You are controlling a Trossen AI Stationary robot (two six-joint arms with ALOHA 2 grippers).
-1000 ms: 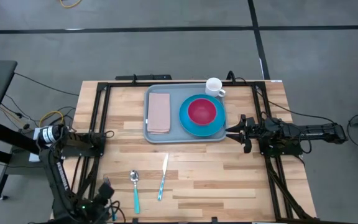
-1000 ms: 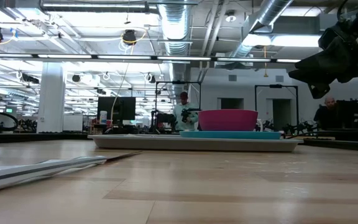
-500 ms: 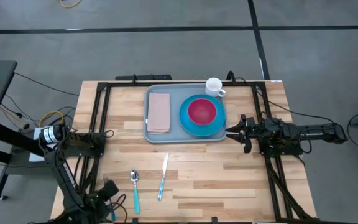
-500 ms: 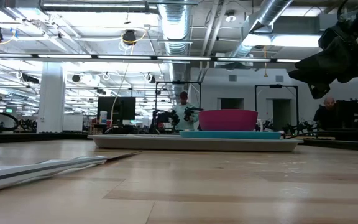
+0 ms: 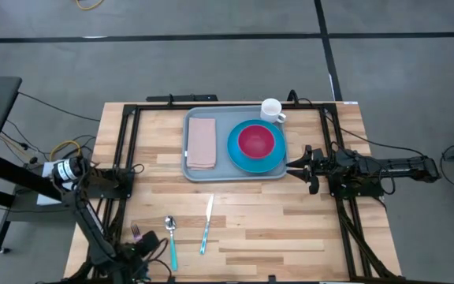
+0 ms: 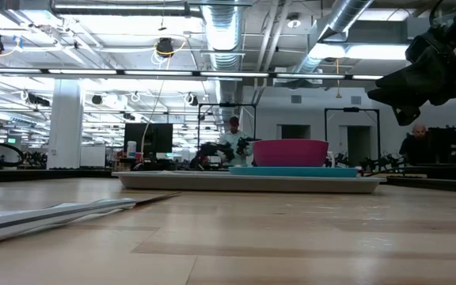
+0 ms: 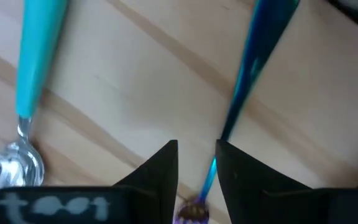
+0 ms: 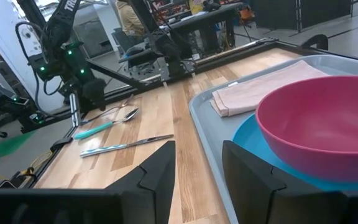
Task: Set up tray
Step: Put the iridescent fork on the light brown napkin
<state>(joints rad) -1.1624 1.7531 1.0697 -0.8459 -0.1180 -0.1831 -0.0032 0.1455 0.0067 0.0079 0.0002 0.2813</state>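
Note:
The grey-blue tray point(image 5: 190, 169) lies at the table's far middle. It carries a folded pink napkin point(image 5: 202, 143) and a blue plate point(image 5: 237, 160) with a pink bowl point(image 5: 256, 141) on it. A white mug point(image 5: 271, 109) stands at the tray's far right corner. A teal-handled spoon point(image 5: 171, 241) and knife point(image 5: 206, 225) lie flat near the near edge. My left gripper point(image 5: 142, 248) is just left of the spoon, part open over a teal-handled fork point(image 5: 135, 232). My right gripper point(image 5: 294, 166) hovers open beside the tray's right rim. My left gripper holds its two fingers point(image 7: 160, 171) apart above the fork. The fork's narrow neck point(image 7: 211, 171) lies below the gap, and the teal handle point(image 7: 253, 56) runs out past the fingertips over the wood. The fork lies on the table.
Black frame rails point(image 5: 124, 150) run along the table's left, right and far sides. Bare wood point(image 5: 274, 221) lies between the cutlery and the right arm. In the low view the tray point(image 6: 244, 182) sits across the table, with the right arm point(image 6: 426, 63) above on the right.
My left arm has swung toward the table's right along the near edge, bringing its gripper closer to the spoon. The right arm and everything on the tray have kept still.

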